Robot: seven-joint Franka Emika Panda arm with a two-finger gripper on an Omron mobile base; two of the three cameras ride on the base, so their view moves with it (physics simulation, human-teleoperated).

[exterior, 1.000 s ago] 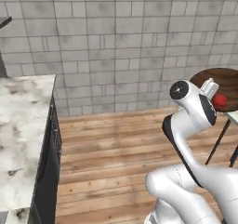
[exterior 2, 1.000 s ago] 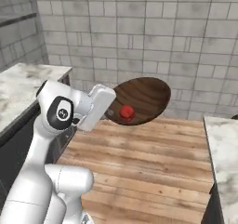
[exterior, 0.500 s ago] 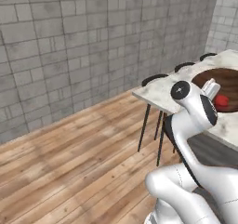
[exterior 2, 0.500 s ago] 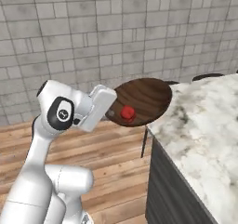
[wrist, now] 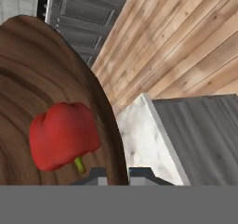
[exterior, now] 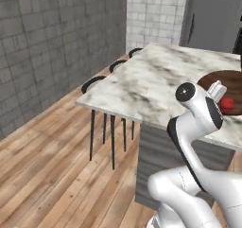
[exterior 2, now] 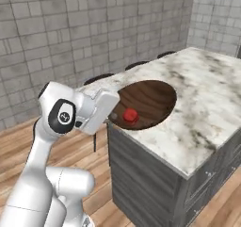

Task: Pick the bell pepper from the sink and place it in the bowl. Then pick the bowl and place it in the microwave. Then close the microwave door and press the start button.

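Bell pepper (wrist: 62,135) sits inside bowl (wrist: 46,102) | gripper (wrist: 118,174) pinching bowl rim at its left side in right base view | marble island (exterior 2: 207,103) underneath

The marble counter (exterior: 156,80) fills the upper right of the left base view, over grey panels, on a wooden floor (exterior: 52,165). The bowl (exterior 2: 146,103) hangs over its near corner at the centre of the right base view, with the pepper (exterior 2: 130,115) inside.

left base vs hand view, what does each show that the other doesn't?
Left base view: black stools tucked under the marble island, brick wall, and a grey tall panel at the back. Hand view: the pepper's green stem, and grey drawer fronts beyond the bowl rim. Both: the bell pepper lying in the bowl, wood floor, marble top.
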